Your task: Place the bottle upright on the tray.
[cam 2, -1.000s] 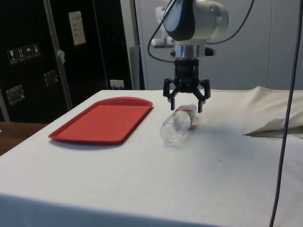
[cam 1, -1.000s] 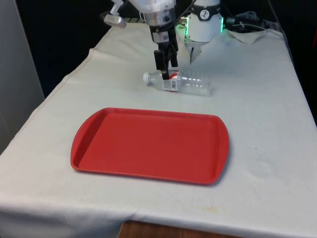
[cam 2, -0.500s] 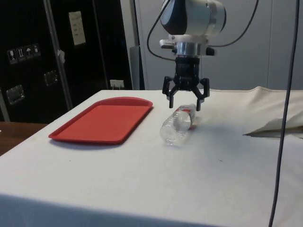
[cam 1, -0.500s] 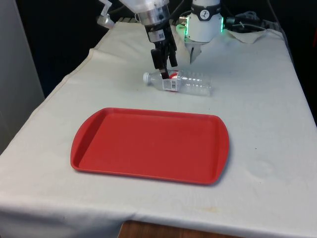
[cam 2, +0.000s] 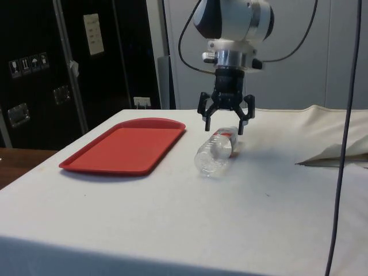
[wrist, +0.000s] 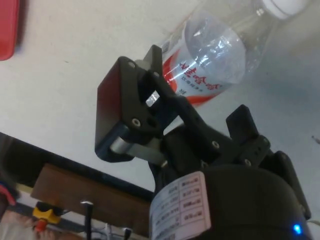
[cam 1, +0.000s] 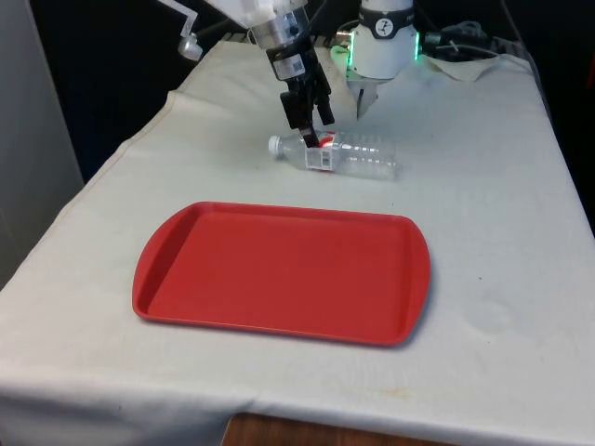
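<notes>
1. Bottle (cam 1: 337, 154) lies on its side on bench (cam 1: 483, 232), beyond red tray (cam 1: 279, 271), well apart from it.
2. Claw (cam 2: 224, 119) hovers just above bottle's label end, fingers spread wide, empty.
3. Step: pre-grasp.
4. Next, prob.: drop down, straddle bottle, close; then lift, turn upright over tray.

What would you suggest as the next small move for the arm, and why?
Probably lower the open end effector straight down around the bottle. The bottle lies on its side on the cloth beyond the red tray, and the end effector hangs just above its labelled part without touching it.
</notes>
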`<state>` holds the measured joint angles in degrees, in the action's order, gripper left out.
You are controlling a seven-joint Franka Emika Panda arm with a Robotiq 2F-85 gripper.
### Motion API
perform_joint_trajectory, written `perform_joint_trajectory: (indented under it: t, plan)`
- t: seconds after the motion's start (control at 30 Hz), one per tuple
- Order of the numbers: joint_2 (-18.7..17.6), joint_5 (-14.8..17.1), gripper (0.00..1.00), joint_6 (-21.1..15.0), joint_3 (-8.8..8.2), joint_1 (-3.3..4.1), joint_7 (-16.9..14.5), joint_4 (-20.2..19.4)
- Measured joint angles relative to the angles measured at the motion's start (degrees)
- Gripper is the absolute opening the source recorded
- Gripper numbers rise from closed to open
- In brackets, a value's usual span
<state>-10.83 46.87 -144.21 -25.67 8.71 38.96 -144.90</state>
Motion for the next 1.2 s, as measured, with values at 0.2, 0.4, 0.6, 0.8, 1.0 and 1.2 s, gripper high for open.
perform_joint_trajectory:
  t: [0.2,0.4,0.6,0.8,1.0,1.2]
  plan:
    - [-1.5,3.2,1.00,2.3,-0.57,-0.06,-3.3,1.1]
    - [-2.6,5.3,1.00,4.0,-0.92,-0.17,-5.4,2.0]
    - [-4.3,7.8,1.00,7.4,-2.12,-0.40,-8.8,3.4]
    - [-5.2,8.5,1.00,9.6,-3.04,-0.52,-10.3,4.2]
    - [-6.7,10.1,1.00,13.2,-4.58,-0.74,-13.2,5.5]
    - [-8.7,10.9,1.00,17.9,-6.47,-1.03,-15.8,7.3]
